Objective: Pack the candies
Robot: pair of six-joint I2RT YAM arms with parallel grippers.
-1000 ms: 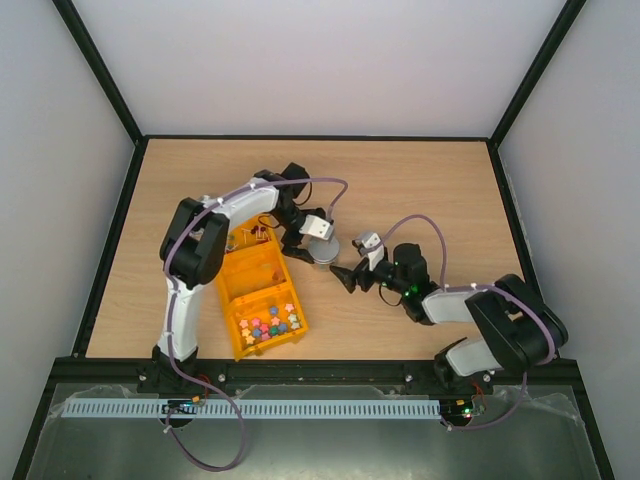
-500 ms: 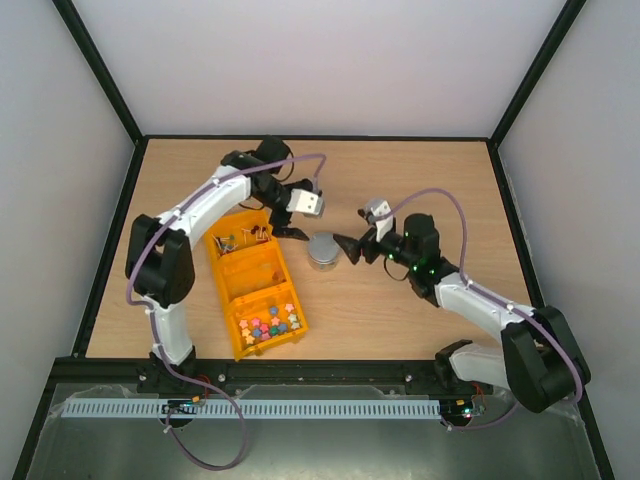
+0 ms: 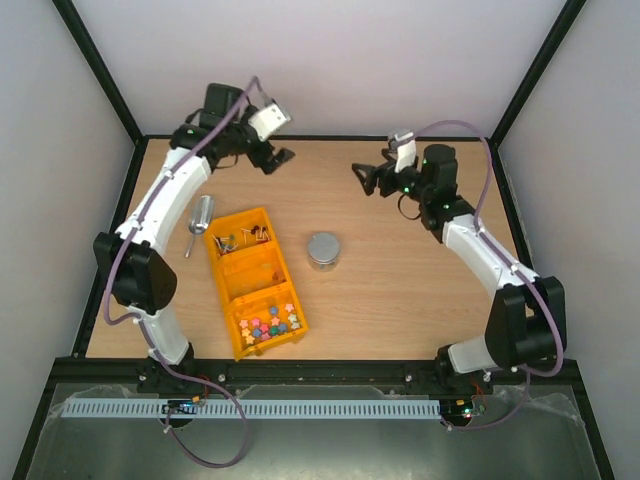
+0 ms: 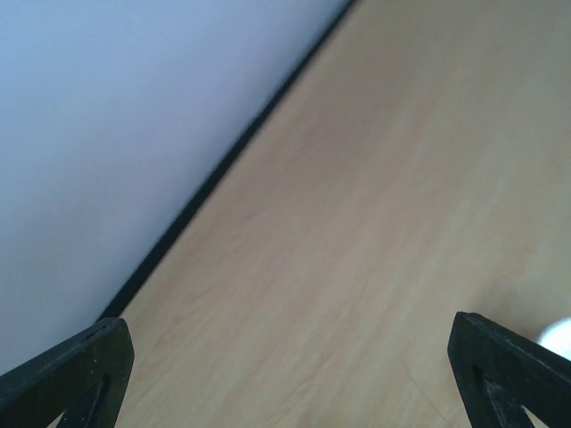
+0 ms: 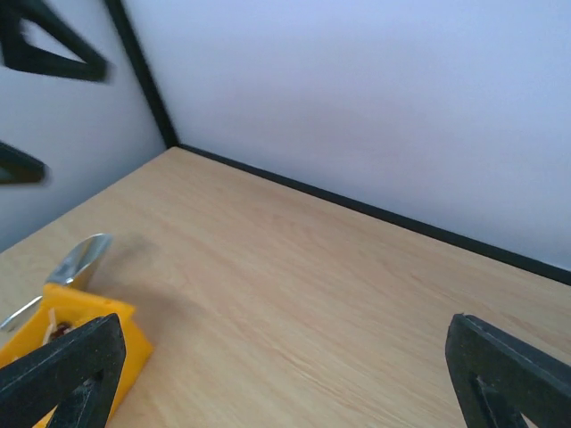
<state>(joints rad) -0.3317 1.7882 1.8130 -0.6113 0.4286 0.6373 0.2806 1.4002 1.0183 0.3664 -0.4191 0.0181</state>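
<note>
The wooden bench (image 3: 400, 290) carries everything, with both arms reaching up over its far half. The left pincer (image 3: 278, 159) hangs over the far edge, a little left of the middle, with its fingers spread wide and nothing between them. The left wrist view shows mostly bare wood, the black edge strip and the white wall beyond it. The right pincer (image 3: 362, 178) hangs over the far middle of the bench, pointing left. Its fingers are likewise wide apart and hold nothing.

An orange tray (image 3: 262, 272) lies left of centre, its long side running from far to near, divided into compartments. The far compartment holds the candies (image 3: 246, 238), a small cluster of gold, brown and reddish wrapped pieces. The near compartment holds a heap of small bright pieces in many colours (image 3: 268, 325).

A round metal tin (image 3: 323, 250) stands just right of the tray, apart from it; what is inside it cannot be told. A metal scoop (image 3: 198, 222) lies flat on the wood just left of the tray's far end. In the right wrist view its bowl sits just beyond the tray's corner (image 5: 94, 334).
</note>
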